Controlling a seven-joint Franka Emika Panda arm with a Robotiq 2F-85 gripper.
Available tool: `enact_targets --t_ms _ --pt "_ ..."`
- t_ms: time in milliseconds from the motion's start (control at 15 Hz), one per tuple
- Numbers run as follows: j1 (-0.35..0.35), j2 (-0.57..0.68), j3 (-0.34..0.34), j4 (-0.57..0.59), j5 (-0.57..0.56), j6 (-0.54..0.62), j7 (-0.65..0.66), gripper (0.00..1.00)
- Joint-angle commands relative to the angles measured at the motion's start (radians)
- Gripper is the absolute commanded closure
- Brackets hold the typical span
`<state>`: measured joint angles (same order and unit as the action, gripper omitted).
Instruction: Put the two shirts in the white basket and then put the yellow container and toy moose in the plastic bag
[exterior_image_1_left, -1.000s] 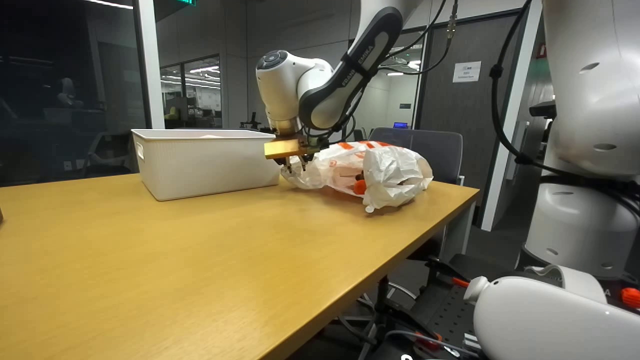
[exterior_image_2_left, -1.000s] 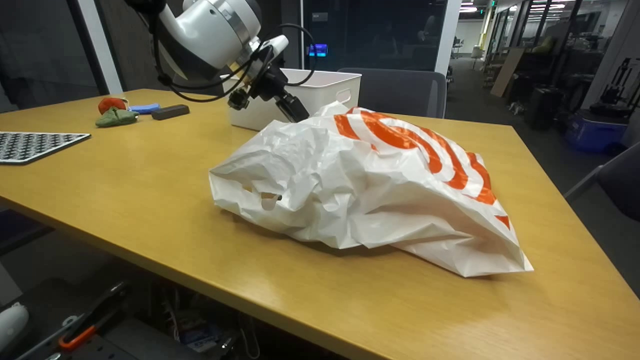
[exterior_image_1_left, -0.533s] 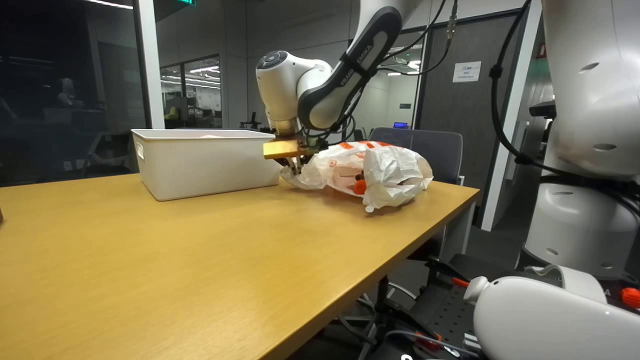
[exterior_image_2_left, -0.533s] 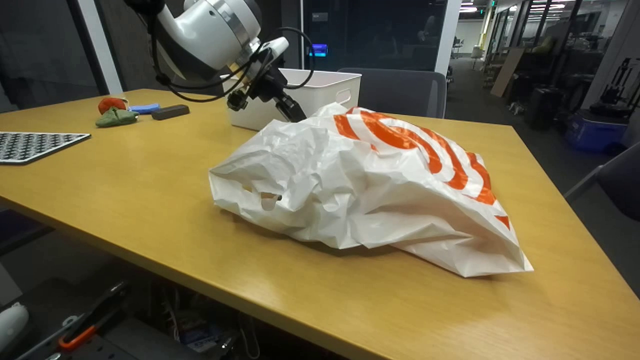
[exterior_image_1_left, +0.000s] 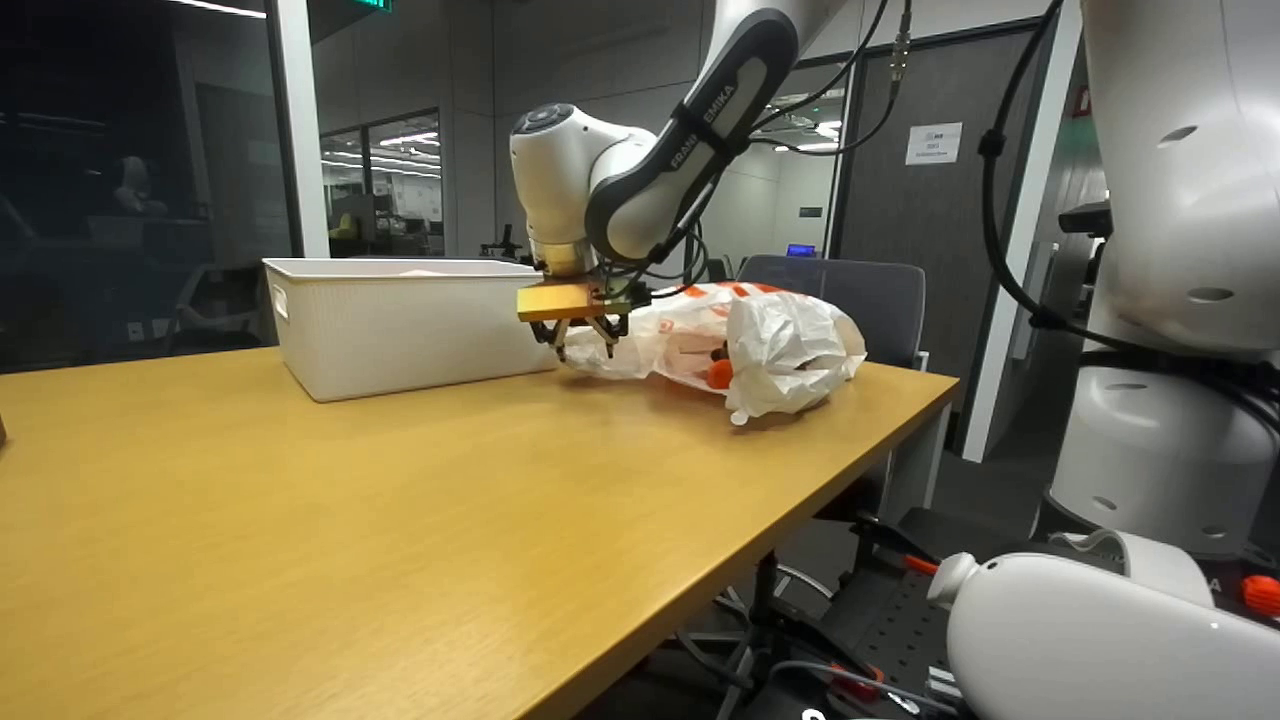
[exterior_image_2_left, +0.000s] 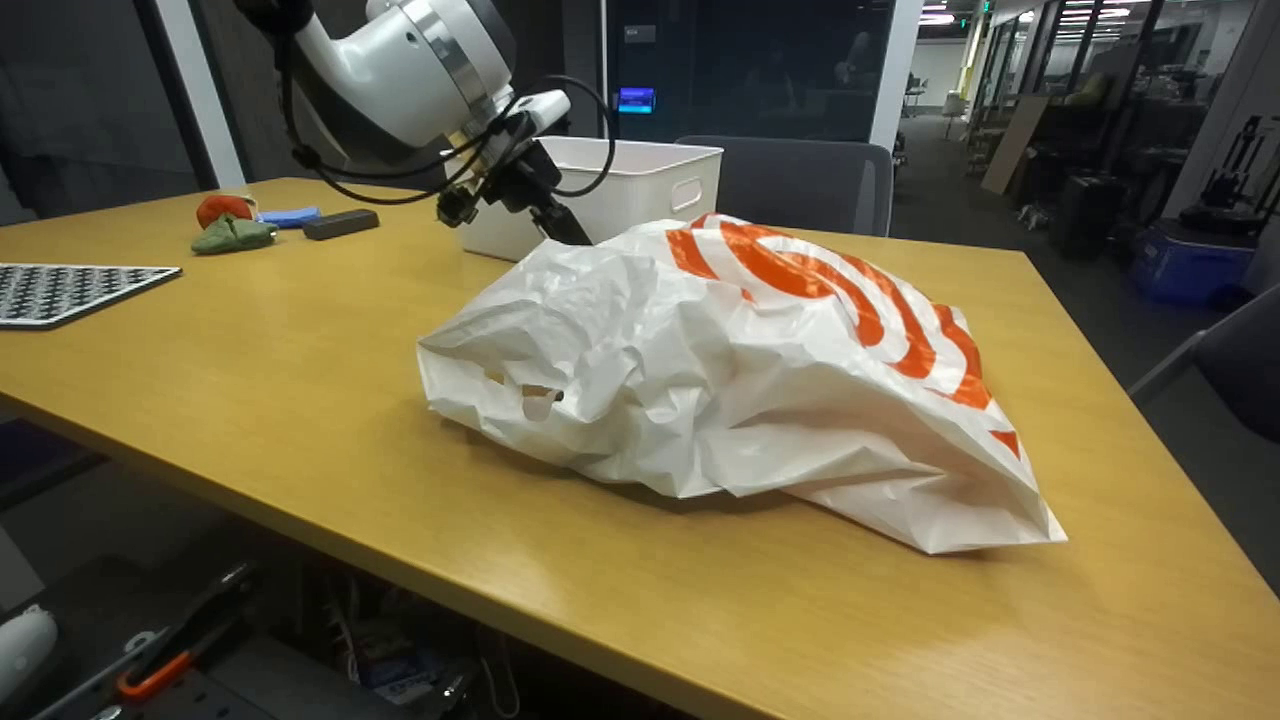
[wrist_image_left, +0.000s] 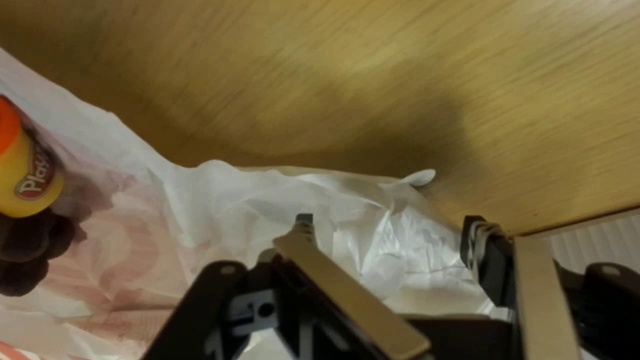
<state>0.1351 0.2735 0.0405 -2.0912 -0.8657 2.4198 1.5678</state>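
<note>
Plastic bag (exterior_image_2_left: 720, 380), white with orange printing, is laid crumpled on the table (exterior_image_1_left: 430, 500), near the white basket (exterior_image_1_left: 430, 335). Yellow container (wrist_image_left: 30, 172), fitted with an orange lid (exterior_image_1_left: 720, 374), is located among the folds at the open side of the bag; in the wrist view it is cut off by the left edge. A dark brown item, apparently the toy moose (wrist_image_left: 30, 245), is positioned right beside the container and is only partly shown.

The gripper (wrist_image_left: 388, 220) is pointed downward over the end of the bag nearest the basket. Its fingers (wrist_image_left: 345, 290) are spread wide, with white film seen beneath and between them; whether the film is touched cannot be determined.

The basket is set upright in both exterior views. A pale shape (exterior_image_1_left: 425, 273) is just visible above its rim and cannot be identified. In an exterior view, a red-orange item (exterior_image_2_left: 225, 208), a green item (exterior_image_2_left: 235, 235), a blue item (exterior_image_2_left: 288, 217) and a dark grey block (exterior_image_2_left: 342, 224) are grouped together, near a patterned board (exterior_image_2_left: 80, 295).
</note>
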Motion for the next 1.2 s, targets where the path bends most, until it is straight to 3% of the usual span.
enact_targets --t_ms 0,400,467,600,1133 --pt "0.0 0.034 -0.014 0.033 -0.005 0.027 -0.055 0.0" --pt "-0.004 0.086 -0.038 0.073 -0.007 0.089 -0.133 0.02" --pt "-0.002 0.09 -0.043 0.078 -0.008 0.092 -0.141 0.25" --pt "0.004 0.092 -0.051 0.084 -0.015 0.086 -0.15 0.3" --pt "0.003 0.075 -0.053 0.07 0.003 0.08 -0.162 0.92"
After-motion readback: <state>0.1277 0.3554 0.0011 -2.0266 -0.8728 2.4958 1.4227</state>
